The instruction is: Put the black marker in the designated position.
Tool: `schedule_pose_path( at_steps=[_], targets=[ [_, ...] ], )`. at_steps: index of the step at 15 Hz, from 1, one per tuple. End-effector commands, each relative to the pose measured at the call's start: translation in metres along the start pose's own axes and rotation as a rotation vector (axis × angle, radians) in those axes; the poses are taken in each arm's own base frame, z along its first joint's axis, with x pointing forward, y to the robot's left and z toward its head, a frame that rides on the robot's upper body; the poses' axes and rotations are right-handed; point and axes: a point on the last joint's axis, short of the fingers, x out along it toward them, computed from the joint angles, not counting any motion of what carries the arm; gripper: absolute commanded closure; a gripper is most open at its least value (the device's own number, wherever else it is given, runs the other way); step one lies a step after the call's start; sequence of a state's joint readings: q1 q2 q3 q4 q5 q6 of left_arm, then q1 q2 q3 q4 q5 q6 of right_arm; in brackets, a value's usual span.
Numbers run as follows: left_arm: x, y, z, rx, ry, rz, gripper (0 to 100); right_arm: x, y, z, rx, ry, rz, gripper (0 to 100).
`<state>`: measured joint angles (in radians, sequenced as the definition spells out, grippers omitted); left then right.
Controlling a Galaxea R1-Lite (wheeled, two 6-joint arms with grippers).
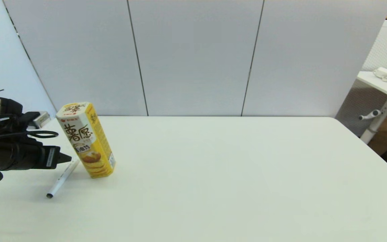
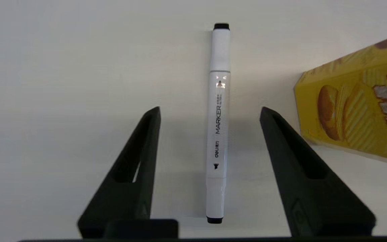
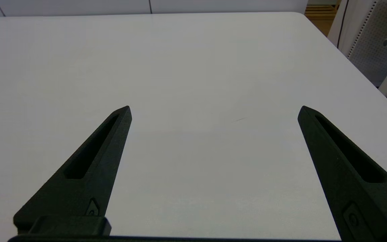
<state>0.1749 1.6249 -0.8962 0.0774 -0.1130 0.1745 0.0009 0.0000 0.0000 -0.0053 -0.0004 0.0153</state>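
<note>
The black marker [image 1: 62, 178] [image 2: 217, 124], a slim white pen with black ends, lies flat on the white table near the front left, just left of the yellow snack box. My left gripper [image 1: 66, 157] [image 2: 210, 111] hovers over the marker's far half, open, one finger on each side of the barrel and touching nothing. In its own wrist view my right gripper [image 3: 213, 109] is wide open above bare tabletop; it does not show in the head view. The designated position has no marking that I can make out.
An upright yellow snack box [image 1: 86, 139] [image 2: 358, 107] stands close to the right of the marker and of the left fingers. The white table [image 1: 233, 174] spreads to the right. A second table [image 1: 383, 84] stands beyond the right edge.
</note>
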Motion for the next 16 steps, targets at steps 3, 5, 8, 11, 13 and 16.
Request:
schedule_pose_path(
  at_steps=[3,5,8,11,13,16],
  targets=[
    [-0.145,-0.011,0.037,0.060,-0.536,0.107,0,0.000,0.000,0.000,0.000,-0.001,0.001,0],
    [-0.194,-0.022,0.006,0.085,-0.660,0.124,0,0.000,0.000,0.000,0.000,-0.001,0.000,0],
    [-0.200,-0.042,-0.105,0.089,-0.663,0.127,0,0.000,0.000,0.000,0.000,-0.001,0.000,0],
    [-0.172,-0.057,-0.210,0.082,-0.710,0.133,0,0.000,0.000,0.000,0.000,-0.001,0.000,0],
    [-0.151,-0.056,-0.222,0.089,-0.701,0.136,0,0.000,0.000,0.000,0.000,0.001,0.000,0],
    [-0.135,-0.056,-0.232,0.097,-0.724,0.126,0,0.000,0.000,0.000,0.000,-0.001,0.001,0]
  ],
)
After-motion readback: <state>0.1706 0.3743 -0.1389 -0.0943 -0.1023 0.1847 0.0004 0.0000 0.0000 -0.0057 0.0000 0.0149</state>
